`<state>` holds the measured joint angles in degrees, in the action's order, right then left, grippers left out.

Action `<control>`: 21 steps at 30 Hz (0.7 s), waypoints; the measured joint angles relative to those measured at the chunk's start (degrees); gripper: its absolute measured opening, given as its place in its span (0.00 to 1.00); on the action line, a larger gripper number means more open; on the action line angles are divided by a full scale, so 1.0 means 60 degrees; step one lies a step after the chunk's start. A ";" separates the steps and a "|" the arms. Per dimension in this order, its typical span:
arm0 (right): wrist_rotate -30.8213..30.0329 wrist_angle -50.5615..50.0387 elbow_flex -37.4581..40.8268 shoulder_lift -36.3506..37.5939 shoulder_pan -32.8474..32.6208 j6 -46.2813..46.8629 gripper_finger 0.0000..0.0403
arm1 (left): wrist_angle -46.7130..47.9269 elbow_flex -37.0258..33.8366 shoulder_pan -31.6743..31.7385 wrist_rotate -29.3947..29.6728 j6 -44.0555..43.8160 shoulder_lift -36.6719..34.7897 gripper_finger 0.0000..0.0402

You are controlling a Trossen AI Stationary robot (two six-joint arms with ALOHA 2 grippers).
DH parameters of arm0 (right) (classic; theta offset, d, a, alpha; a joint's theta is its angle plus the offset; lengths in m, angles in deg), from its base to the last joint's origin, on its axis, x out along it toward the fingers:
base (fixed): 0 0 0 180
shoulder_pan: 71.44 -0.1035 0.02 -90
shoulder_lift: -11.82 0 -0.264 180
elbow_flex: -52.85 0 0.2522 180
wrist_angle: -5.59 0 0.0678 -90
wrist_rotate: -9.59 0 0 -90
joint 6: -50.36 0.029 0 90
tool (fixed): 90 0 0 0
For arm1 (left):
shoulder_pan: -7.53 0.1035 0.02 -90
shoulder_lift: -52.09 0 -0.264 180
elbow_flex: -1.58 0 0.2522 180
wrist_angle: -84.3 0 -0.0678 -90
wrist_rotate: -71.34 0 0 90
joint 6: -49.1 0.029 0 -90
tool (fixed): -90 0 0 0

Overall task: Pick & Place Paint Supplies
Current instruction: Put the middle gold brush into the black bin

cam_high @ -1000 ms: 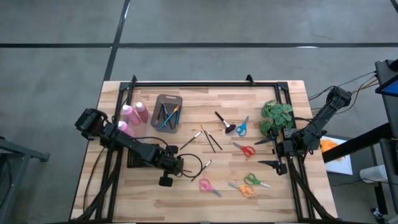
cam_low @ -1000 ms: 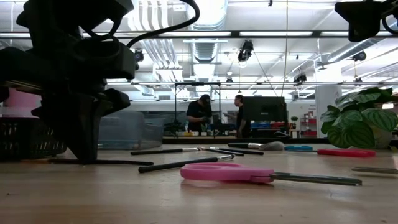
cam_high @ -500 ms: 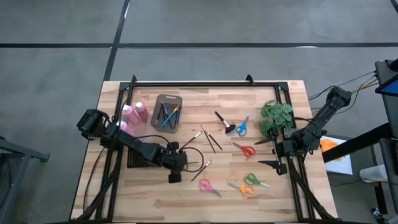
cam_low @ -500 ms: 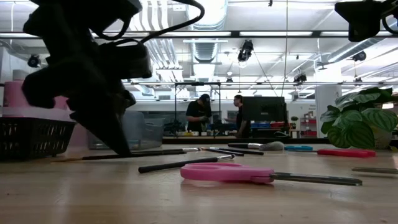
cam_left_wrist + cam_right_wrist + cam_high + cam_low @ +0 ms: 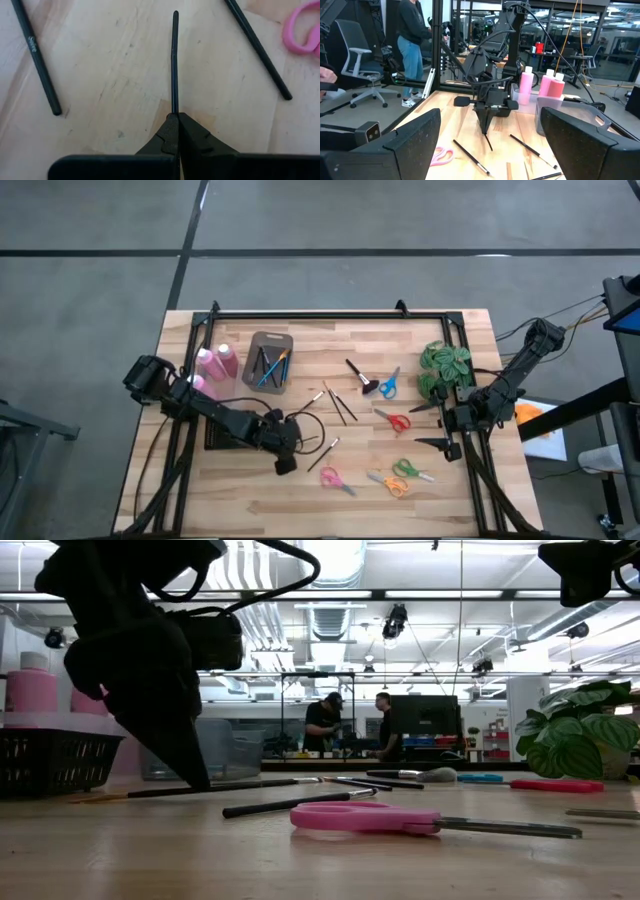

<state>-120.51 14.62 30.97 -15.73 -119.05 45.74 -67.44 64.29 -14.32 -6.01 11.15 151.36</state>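
Left gripper point(image 5: 175, 116) pinching thin black paintbrush point(image 5: 174, 60) closed-fingered, tip low over table point(image 5: 430, 490) centre-left. Right gripper point(image 5: 432, 425) waiting wide open at right edge near plant point(image 5: 444, 367).

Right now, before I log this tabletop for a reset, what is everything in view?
Pink bottles: three, white caps, table's left side.
Grey bin: one, holding several brushes, beside the bottles.
Loose paintbrushes: several, thin, table's middle.
Stubby brush: one, black, right of the bin.
Scissors: five; blue, red, pink, green, orange; middle to right.
Plant: one, green, right edge.
People: at least three; two in the far room, another beyond the table's left end.
Left end effector: shut on a thin black brush, table's middle.
Right end effector: open, near the plant.
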 joint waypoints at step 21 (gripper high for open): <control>0.0000 0.0000 0.0001 -0.0001 0.0003 -0.0001 0.85 | 0.3777 0.2282 0.0478 0.0082 -0.3752 -0.0018 0.01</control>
<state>-120.51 14.62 30.98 -15.73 -119.03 45.73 -44.77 77.98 -11.45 -5.52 -11.36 151.25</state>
